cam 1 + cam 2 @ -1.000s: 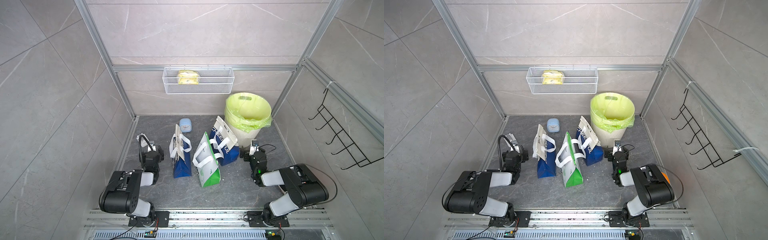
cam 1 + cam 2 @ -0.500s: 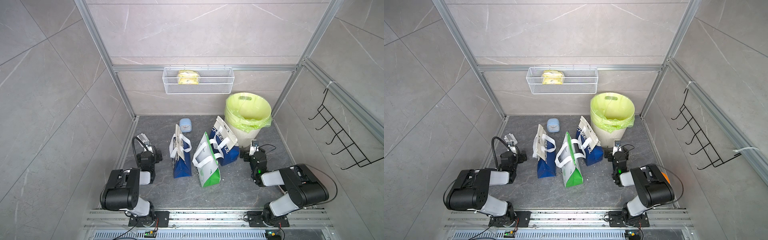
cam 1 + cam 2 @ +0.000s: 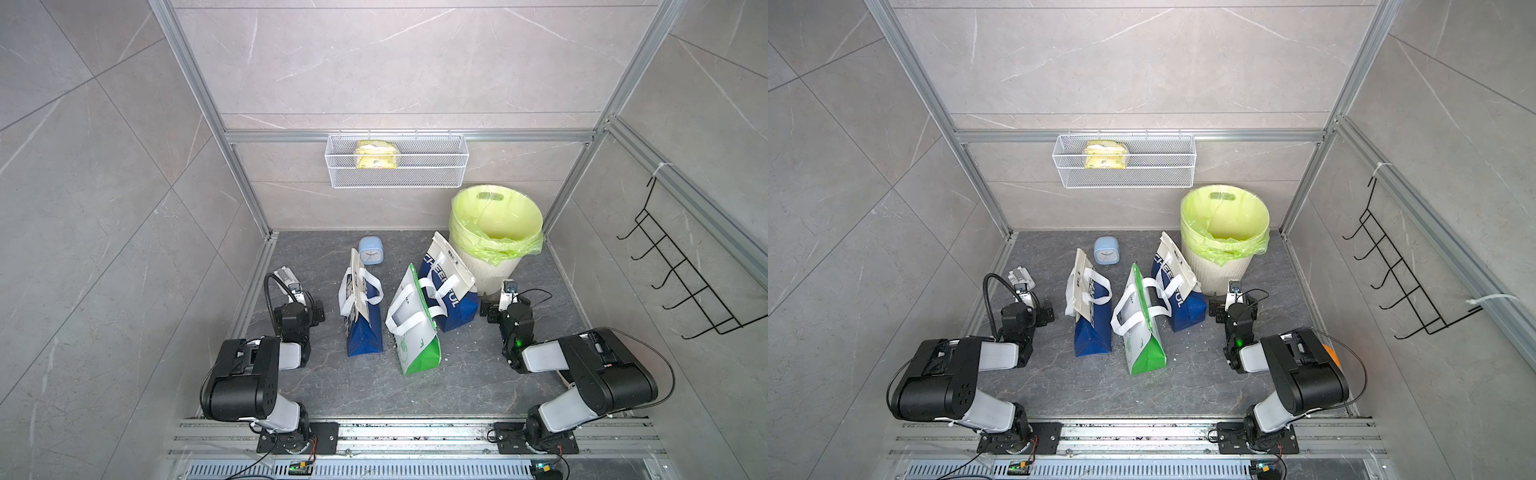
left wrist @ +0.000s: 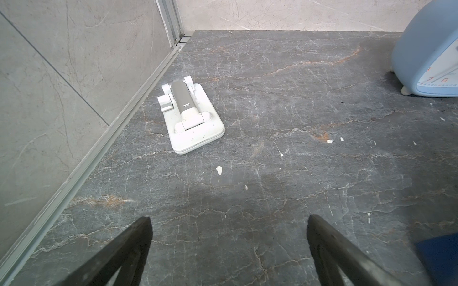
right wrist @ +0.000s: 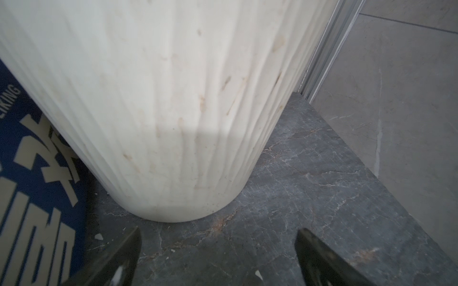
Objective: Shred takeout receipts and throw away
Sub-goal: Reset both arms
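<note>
Takeout receipts cannot be picked out as whole slips in any view; only tiny white paper scraps (image 4: 219, 170) dot the dark grey veined worktop (image 3: 457, 386). From left to right stand the left claw (image 4: 229, 219), empty with jaws apart, one folded white stand (image 4: 193, 118), one pale blue clock (image 3: 371, 250), three paper bags (left blue-and-white bag (image 3: 363, 328), green-and-white bag (image 3: 417, 345), right blue-and-white bag (image 3: 451, 303)), one white bin (image 3: 494, 270) with a green liner, and the right claw (image 5: 218, 231), empty with jaws apart, near the bin's foot. Pale grey tiled walls in a metal frame carry one wire basket (image 3: 397, 176) at the back, holding one yellow pack (image 3: 376, 154), and one black hook rack (image 3: 685, 286) on the right.

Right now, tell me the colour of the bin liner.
The liner is pale yellow-green, clearest in a top view.
</note>
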